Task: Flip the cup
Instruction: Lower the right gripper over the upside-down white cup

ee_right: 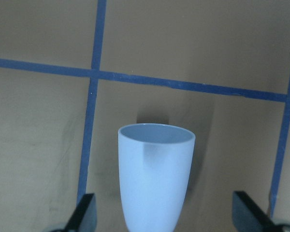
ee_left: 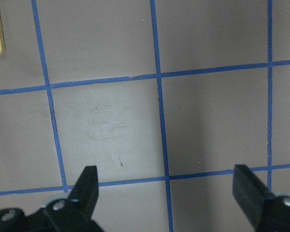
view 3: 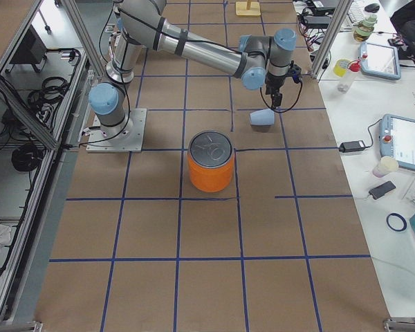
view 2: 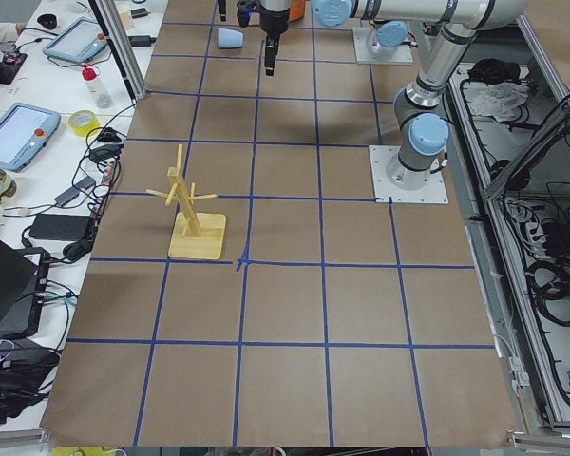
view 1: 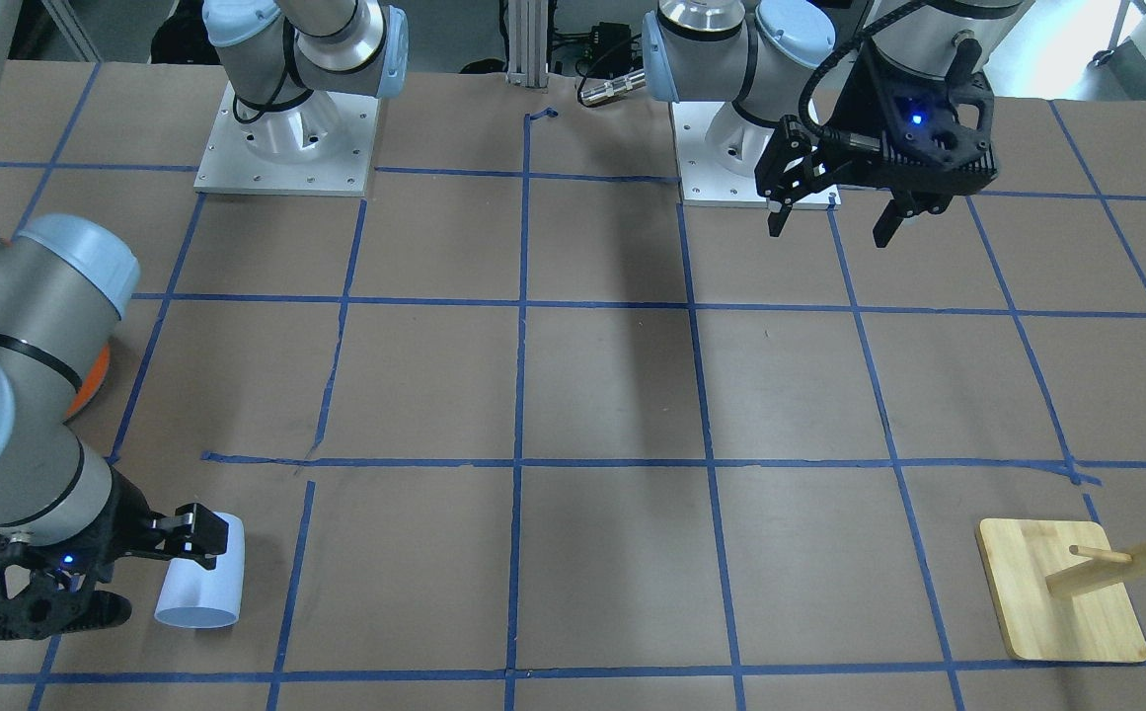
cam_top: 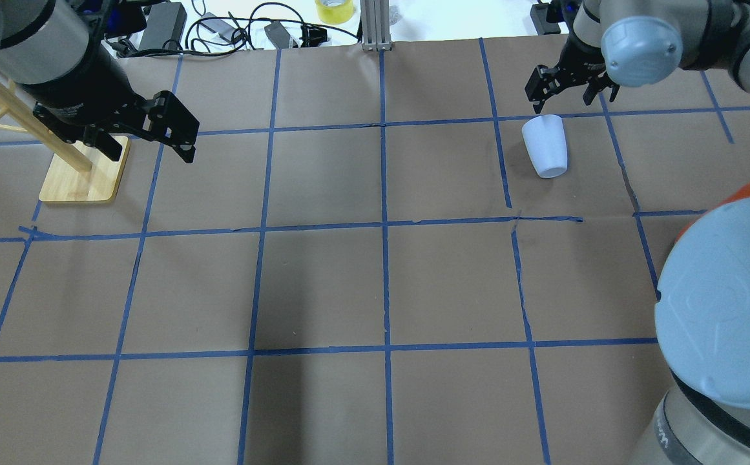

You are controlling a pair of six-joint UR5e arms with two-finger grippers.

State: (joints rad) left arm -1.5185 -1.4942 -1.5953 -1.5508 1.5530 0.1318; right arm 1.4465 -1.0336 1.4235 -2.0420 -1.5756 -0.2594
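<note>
The right gripper (ee_right: 165,210) stands wide open, fingers either side of the cup (ee_right: 154,164) and not touching it in the wrist view — smooth pale lavender plastic lying on its side on the brown-paper table (ee_right: 38,38), narrow end cut off — while the left gripper (ee_left: 166,191) hangs open.

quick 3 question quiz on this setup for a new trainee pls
1. True or false: the cup stands upright.
2. Which is closer to the cup, the left gripper or the right gripper?
3. The right gripper's jaws are: A) shut on the cup B) open C) out of every view.

Key: 1 false, it lies on its side. 2 the right gripper. 3 B.
</note>
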